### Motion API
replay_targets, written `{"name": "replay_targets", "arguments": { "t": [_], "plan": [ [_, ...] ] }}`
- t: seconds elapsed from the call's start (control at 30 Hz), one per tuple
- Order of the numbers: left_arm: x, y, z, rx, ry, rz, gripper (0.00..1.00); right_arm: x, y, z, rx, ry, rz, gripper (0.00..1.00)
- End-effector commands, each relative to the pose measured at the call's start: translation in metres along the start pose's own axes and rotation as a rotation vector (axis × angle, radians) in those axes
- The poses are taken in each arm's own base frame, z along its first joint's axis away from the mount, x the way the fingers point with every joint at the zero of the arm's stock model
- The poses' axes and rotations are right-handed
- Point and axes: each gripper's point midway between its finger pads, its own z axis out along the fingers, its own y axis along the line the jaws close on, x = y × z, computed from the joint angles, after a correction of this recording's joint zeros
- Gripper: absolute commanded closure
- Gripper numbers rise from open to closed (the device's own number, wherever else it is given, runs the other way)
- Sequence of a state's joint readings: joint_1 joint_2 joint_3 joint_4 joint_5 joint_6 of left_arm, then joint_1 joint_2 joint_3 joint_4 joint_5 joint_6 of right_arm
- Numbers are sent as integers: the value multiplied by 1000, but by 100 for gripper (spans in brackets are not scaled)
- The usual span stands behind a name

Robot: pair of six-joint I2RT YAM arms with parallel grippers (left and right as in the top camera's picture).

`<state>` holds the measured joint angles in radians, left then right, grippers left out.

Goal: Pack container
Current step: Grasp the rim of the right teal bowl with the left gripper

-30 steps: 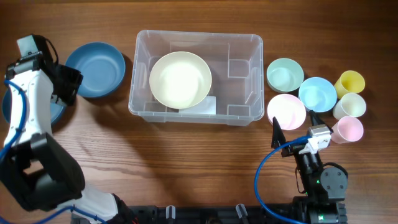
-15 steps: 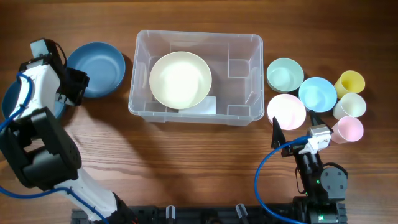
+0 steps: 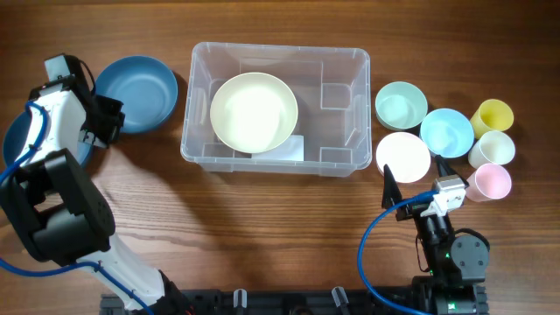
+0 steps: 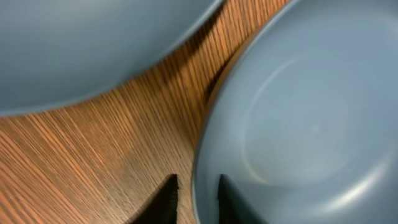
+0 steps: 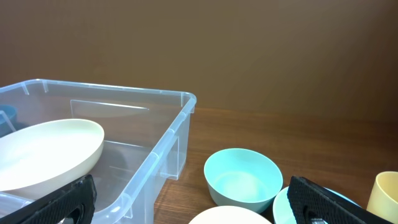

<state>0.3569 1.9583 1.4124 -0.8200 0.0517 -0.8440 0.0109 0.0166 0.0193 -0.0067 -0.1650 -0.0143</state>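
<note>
Wood-grain table (image 3: 262, 219) carries everything. At far left a blue bowl (image 3: 16, 150) lies partly under the left arm, and a second blue bowl (image 3: 137, 92) sits just right of it. The left claw (image 3: 103, 122) is at that second bowl's lower-left edge. In the wrist view its fingers (image 4: 166, 194) straddle a blue rim with little gap, but I cannot tell whether they pinch it. The container (image 3: 276, 49) stands mid-table with a cream bowl (image 3: 254, 111) inside. To its right are a mint bowl (image 3: 401, 105), pale pink bowl (image 3: 402, 156), light blue bowl (image 3: 446, 131) and three cups (image 3: 492, 149). Just below them the right claw (image 3: 416, 178) gapes wide, holding nothing.
</note>
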Motion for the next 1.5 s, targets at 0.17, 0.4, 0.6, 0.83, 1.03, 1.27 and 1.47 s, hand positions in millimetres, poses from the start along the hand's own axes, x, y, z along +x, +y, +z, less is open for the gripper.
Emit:
{"name": "replay_targets", "arguments": {
  "t": [0.17,0.4,0.6,0.83,1.03,1.27,1.47],
  "plan": [
    [10,-2,9,-44,-19,38,70,2,4,0,-21,3,-11,0],
    [9,1,9,-60,-30,41,66,2,4,0,-21,3,-11,0],
    [15,10,23,-64,-25,40,62,2,4,0,-21,3,-11,0],
    [15,10,28,-52,-34,40,87,2,4,0,-21,3,-11,0],
    [16,10,27,-50,-25,45,96,2,4,0,-21,3,-11,0],
    [12,1,10,-15,-51,46,96,2,4,0,-21,3,-11,0],
    [-9,-34,-75,136,-170,106,96,2,4,0,-21,3,-11,0]
  ]
}}
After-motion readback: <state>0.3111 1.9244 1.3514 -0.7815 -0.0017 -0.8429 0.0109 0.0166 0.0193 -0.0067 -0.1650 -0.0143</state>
